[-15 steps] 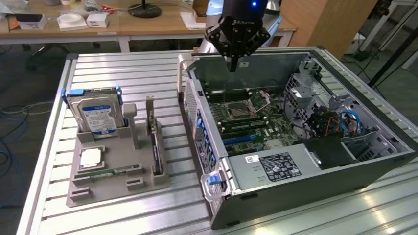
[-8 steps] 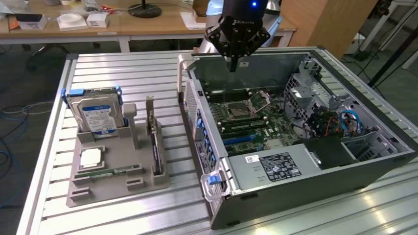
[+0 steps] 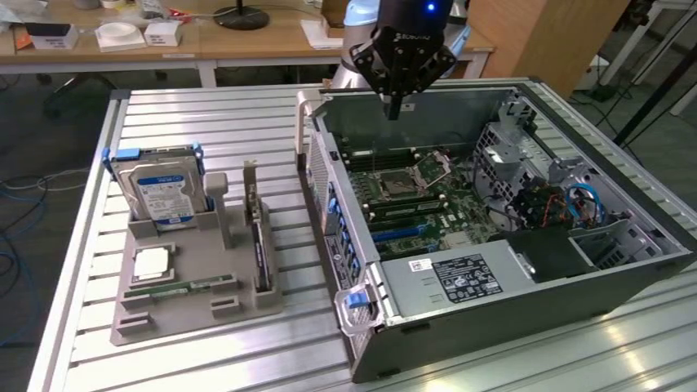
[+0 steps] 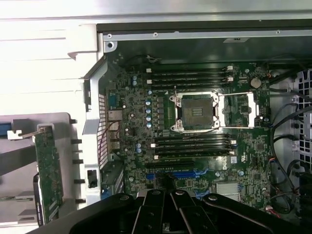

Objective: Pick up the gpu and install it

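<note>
Exterior view shows the claw point(image 3: 396, 109) closed on nothing, hanging above the far side of the open computer case point(image 3: 490, 327), while the gpu point(image 3: 260, 253) stands on edge in the grey holder point(image 3: 175, 314) on the table point(image 3: 196, 114), well apart from the claw, beside the case on the exterior view's left.

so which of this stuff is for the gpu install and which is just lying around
for the job: gpu, on edge in the grey tray; open computer case; motherboard; pincer, shut above the case
just lying about: hard drive, memory stick, cpu chip, all in the same tray
</note>
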{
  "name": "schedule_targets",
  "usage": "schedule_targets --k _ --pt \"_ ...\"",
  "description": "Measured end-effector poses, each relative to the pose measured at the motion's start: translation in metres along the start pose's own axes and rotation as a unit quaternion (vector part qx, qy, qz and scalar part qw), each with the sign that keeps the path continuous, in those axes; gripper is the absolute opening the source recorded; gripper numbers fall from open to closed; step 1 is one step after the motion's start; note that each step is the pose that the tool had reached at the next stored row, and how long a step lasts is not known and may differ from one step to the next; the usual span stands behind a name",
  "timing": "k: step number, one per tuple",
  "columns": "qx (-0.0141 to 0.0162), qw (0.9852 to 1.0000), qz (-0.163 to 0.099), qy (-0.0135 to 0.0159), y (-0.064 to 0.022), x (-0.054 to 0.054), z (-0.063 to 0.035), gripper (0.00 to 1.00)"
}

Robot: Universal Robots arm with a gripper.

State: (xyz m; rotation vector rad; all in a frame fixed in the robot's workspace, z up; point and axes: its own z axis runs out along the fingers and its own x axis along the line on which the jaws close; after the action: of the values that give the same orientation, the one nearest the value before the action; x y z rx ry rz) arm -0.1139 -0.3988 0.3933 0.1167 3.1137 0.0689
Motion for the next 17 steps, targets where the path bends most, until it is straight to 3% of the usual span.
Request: schedule_targets --k 9,17 --pt "0.0 1.0 0.0 0.0 0.0003 -0.004 0.0001 0.11" --pt "0.0 1.0 0.0 0.0 -0.0005 0.006 -0.0002 0.11"
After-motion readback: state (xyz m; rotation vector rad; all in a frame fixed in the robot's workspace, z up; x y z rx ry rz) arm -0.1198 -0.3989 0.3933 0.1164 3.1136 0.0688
